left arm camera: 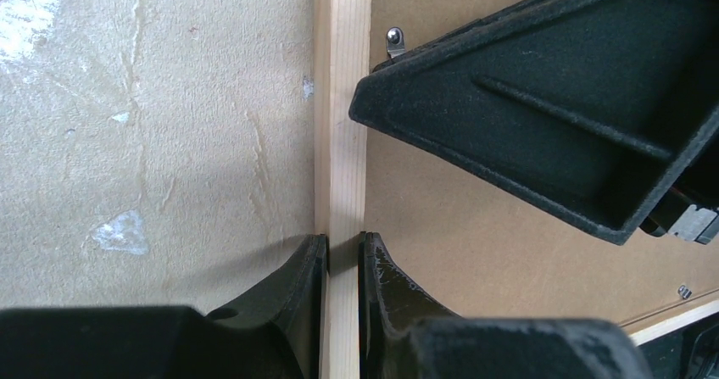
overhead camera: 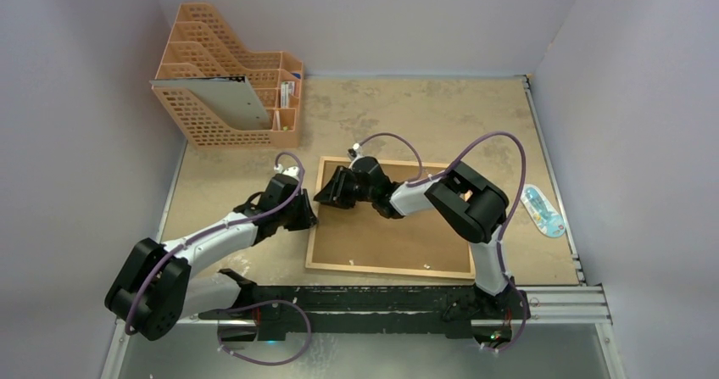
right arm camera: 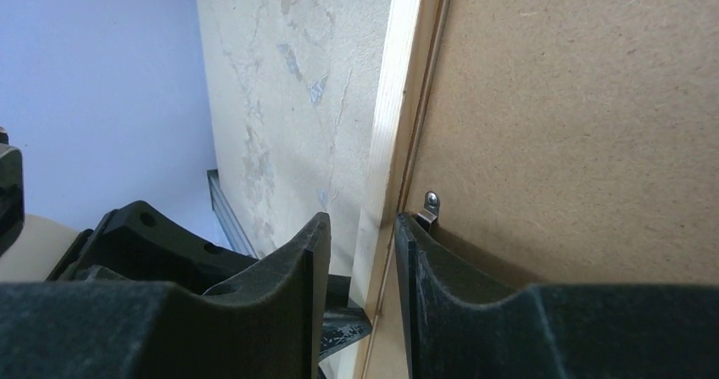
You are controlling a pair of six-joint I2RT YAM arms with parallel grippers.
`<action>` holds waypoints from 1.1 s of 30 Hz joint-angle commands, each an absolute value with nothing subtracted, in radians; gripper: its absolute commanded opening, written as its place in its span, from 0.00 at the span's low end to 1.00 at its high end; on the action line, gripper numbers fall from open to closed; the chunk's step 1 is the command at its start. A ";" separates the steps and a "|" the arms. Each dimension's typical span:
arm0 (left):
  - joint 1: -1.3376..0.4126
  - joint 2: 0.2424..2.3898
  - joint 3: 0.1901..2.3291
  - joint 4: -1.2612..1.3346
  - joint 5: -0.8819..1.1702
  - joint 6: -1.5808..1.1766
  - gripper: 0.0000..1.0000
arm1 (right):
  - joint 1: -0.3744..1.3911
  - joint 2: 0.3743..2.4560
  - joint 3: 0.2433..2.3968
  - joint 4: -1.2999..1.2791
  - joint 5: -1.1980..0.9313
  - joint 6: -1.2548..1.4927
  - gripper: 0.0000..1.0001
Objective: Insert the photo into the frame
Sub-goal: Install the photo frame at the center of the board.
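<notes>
The left claw [left arm camera: 342,252], nearest the arm bases, was pinching the left rail of the frame [left arm camera: 343,99], one finger pressed against each side of the pale wood. The frame lay flat and face down on the table [overhead camera: 407,116], with its brown backing panel [overhead camera: 398,235] uppermost and seated inside the rails.

A little farther along the same rail, the right claw [right arm camera: 360,226] stood astride the wood with its fingers spread. The outer finger was clear of the rail, with bare table showing between them. The inner finger rested over the edge of the backing, its tip right against a small metal tab [right arm camera: 431,203] fixed at the panel's border.

The photo was nowhere to be seen from any view, and I could not tell whether it sat under the backing.

As I judged it, the step in hand was working the retaining tabs, with the left claw steadying the frame while the right addressed the tab. The next move seemed to call for a short sideways nudge of that tab with the inner fingertip. It would have to stay low and gentle so the frame did not skid or lift, with the left grip holding firm.

Far off at the back left stood an orange file rack [overhead camera: 229,91], well apart from the work.
</notes>
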State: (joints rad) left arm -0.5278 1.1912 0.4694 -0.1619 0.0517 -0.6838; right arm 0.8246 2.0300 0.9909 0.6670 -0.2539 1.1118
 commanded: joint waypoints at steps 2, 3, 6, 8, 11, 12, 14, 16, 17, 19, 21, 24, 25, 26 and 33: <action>-0.531 1.204 0.456 -0.180 0.067 -0.679 0.05 | 0.826 1.959 0.936 0.717 -0.234 1.109 0.37; -0.531 1.202 0.457 -0.182 0.063 -0.680 0.05 | 0.826 1.934 0.923 0.715 -0.217 1.103 0.38; -0.531 1.200 0.454 -0.184 0.058 -0.683 0.05 | 0.826 1.878 0.902 0.647 -0.153 1.092 0.38; -0.531 1.200 0.452 -0.183 0.055 -0.684 0.05 | 0.826 1.868 0.905 0.595 -0.120 1.091 0.38; -0.531 1.201 0.452 -0.182 0.055 -0.684 0.05 | 0.825 1.905 0.946 0.525 -0.132 1.081 0.39; -0.531 1.201 0.453 -0.182 0.055 -0.684 0.05 | 0.825 1.921 0.963 0.510 -0.139 1.074 0.39; -0.532 1.195 0.454 -0.181 0.055 -0.686 0.05 | 0.825 1.947 0.986 0.494 -0.143 1.071 0.39; -0.531 1.191 0.454 -0.180 0.054 -0.686 0.05 | 0.825 1.966 1.004 0.467 -0.147 1.071 0.40; -0.532 1.188 0.452 -0.181 0.055 -0.687 0.05 | 0.825 1.974 1.007 0.464 -0.151 1.070 0.40; -0.530 1.187 0.449 -0.178 0.057 -0.687 0.05 | 0.824 1.990 1.015 0.467 -0.153 1.069 0.40; -0.531 1.187 0.447 -0.176 0.060 -0.686 0.05 | 0.825 2.010 1.020 0.489 -0.164 1.072 0.40; -0.530 1.187 0.444 -0.173 0.065 -0.686 0.05 | 0.825 2.039 1.027 0.523 -0.175 1.081 0.40; -0.531 1.187 0.443 -0.173 0.067 -0.686 0.05 | 0.825 2.047 1.026 0.534 -0.181 1.085 0.40; -0.531 1.187 0.443 -0.172 0.070 -0.686 0.05 | 0.825 2.053 1.025 0.545 -0.185 1.089 0.40; -0.531 1.187 0.438 -0.167 0.077 -0.687 0.04 | 0.825 2.070 1.024 0.569 -0.191 1.104 0.40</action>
State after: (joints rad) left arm -0.5278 1.1839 0.4622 -0.1535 0.0502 -0.6846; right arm 0.8204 2.0216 1.0210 0.5911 -0.2131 1.1072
